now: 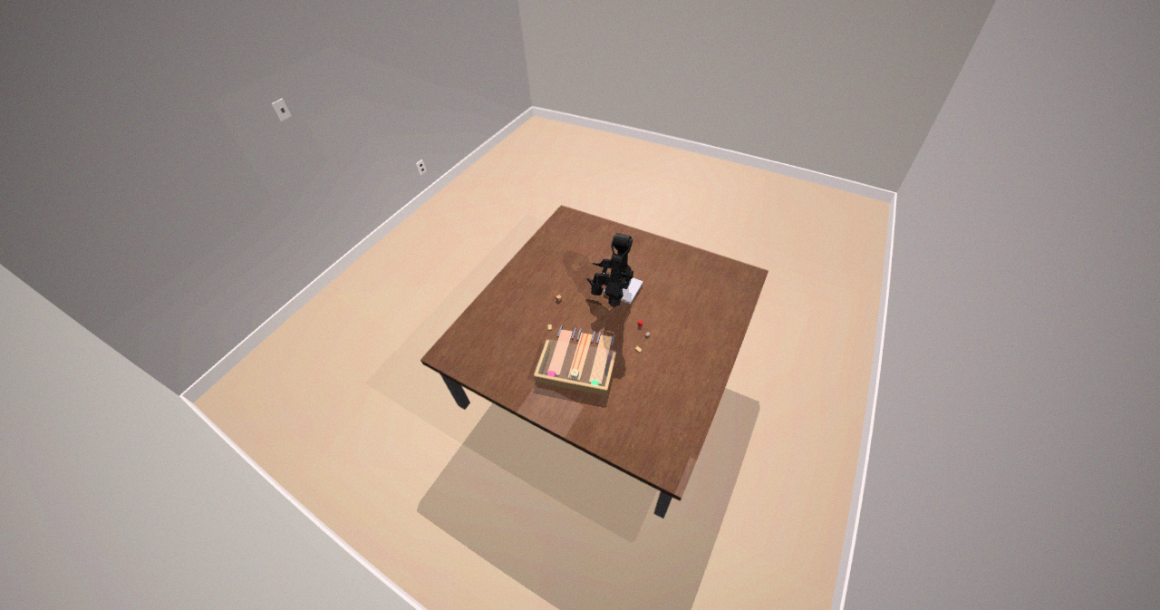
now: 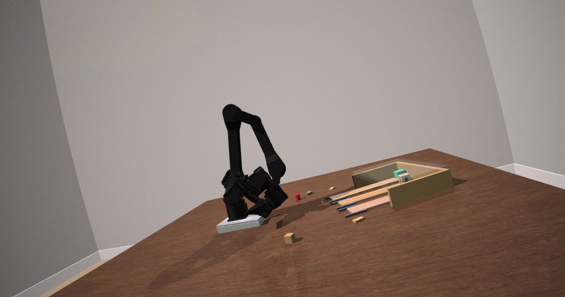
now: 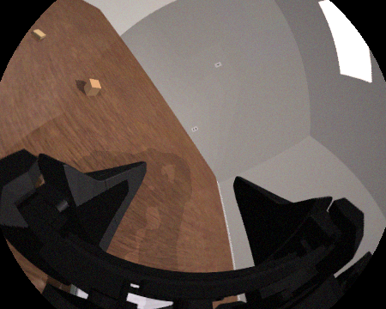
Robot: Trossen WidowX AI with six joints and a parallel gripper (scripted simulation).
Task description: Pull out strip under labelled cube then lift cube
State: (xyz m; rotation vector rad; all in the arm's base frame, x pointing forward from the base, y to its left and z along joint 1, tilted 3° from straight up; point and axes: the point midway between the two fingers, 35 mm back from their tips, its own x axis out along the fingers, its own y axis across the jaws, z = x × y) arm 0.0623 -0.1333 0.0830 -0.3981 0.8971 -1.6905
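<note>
Black gripper spread open, holding nothing, its fingers reaching up from the bottom of the wrist frame.
Labelled cube sits at the lower end of the middle, orange-striped strip, inside the open-fronted wooden box below centre of the top view (an E shows on its side in the exterior view), between a pink block and a green block.
</note>
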